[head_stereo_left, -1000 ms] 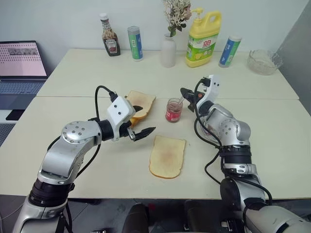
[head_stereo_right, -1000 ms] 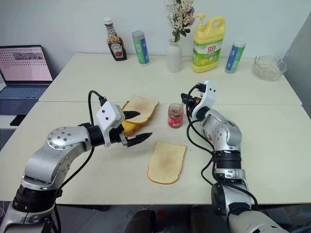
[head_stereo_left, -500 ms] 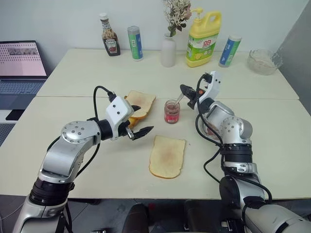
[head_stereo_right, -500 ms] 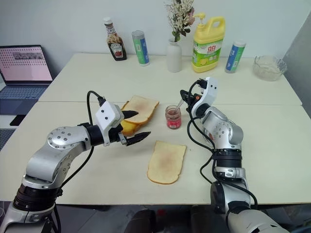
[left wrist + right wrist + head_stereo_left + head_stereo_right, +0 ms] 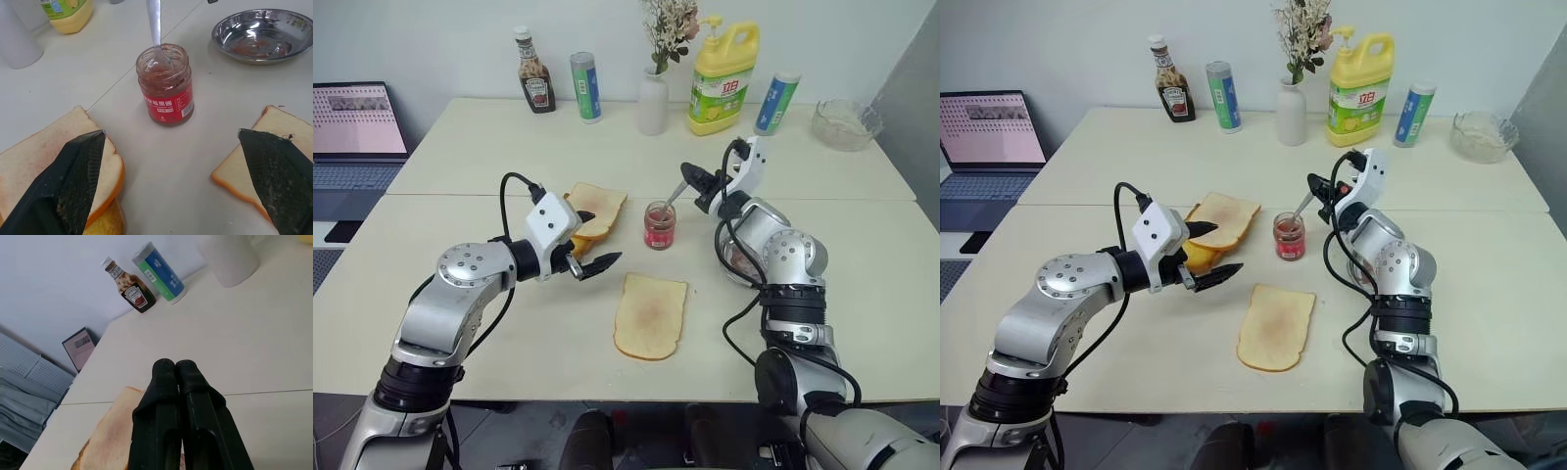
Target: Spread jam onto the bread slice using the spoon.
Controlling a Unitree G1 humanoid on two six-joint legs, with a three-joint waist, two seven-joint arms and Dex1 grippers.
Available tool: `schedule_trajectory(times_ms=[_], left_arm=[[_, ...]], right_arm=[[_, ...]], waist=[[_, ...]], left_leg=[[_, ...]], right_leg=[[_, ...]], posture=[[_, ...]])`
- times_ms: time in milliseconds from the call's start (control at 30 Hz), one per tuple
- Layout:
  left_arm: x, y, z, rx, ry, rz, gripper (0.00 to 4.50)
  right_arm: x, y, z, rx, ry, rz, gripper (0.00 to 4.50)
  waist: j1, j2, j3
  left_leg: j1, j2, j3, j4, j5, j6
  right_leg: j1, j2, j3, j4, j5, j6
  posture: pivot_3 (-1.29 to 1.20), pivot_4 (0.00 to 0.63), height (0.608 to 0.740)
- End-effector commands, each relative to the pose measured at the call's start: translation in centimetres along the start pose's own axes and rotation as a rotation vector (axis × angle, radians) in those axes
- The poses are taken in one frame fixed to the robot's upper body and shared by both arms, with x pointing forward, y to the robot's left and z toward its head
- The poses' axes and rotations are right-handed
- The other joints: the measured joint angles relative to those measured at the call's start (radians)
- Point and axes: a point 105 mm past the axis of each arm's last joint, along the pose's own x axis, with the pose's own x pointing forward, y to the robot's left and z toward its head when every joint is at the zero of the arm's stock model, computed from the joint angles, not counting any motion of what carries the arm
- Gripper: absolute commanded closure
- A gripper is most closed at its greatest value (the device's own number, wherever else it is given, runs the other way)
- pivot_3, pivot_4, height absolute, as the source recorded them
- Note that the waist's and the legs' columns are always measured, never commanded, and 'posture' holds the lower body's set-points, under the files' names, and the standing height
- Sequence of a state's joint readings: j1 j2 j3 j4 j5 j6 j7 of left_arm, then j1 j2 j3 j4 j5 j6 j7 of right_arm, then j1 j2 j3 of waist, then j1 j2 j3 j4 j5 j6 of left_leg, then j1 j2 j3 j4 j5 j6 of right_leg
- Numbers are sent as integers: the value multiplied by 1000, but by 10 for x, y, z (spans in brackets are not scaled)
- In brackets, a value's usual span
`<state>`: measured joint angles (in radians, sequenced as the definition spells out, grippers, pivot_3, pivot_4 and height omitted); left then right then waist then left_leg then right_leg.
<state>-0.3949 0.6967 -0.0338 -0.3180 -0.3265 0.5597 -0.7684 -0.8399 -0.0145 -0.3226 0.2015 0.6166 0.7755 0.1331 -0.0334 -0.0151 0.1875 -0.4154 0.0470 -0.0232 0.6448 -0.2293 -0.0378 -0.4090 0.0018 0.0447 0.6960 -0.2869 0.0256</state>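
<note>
Just right of the frame's middle, the right gripper (image 5: 1317, 186) has its two black fingers pressed together on the handle of the slim, shiny silver metal spoon (image 5: 155, 29), whose bowl dips into the dark red jam (image 5: 161, 66) inside the small clear glass jar with a red label (image 5: 1289, 238). Whether the bowl has picked up any jam, I cannot make out.

The left gripper (image 5: 590, 240), at centre left, hovers with its fingers spread wide and empty, just beside the stacked toast slices (image 5: 595, 211).

The large, flat, pale tan bread slice (image 5: 651, 314) lies bare on the cream counter (image 5: 862, 294), below the jar.

The likely trouble: the spoon levers against the jar's rim and tips the unheld jar, or jam drips onto the counter on the way over.
</note>
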Motion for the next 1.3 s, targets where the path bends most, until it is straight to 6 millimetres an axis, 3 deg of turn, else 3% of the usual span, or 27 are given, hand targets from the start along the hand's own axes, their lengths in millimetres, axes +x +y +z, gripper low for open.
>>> schedule_trajectory(times_ms=[33, 567, 1300], left_arm=[[-3, 6, 13, 39, -41, 28, 0], [-1, 5, 14, 41, -46, 27, 0], [-1, 6, 20, 9, -91, 21, 0]], right_arm=[[1, 13, 16, 37, -46, 44, 4488], [-2, 9, 22, 37, -54, 34, 4488], [-13, -8, 39, 228, -118, -5, 4488]], waist=[[0, 0, 0], [0, 0, 0], [1, 0, 0]], left_leg=[[0, 0, 0, 0, 0, 0], [0, 0, 0, 0, 0, 0], [-1, 0, 0, 0, 0, 0]], right_leg=[[0, 0, 0, 0, 0, 0], [0, 0, 0, 0, 0, 0], [0, 0, 0, 0, 0, 0]], posture=[[0, 150, 740], [0, 150, 740], [0, 150, 740]])
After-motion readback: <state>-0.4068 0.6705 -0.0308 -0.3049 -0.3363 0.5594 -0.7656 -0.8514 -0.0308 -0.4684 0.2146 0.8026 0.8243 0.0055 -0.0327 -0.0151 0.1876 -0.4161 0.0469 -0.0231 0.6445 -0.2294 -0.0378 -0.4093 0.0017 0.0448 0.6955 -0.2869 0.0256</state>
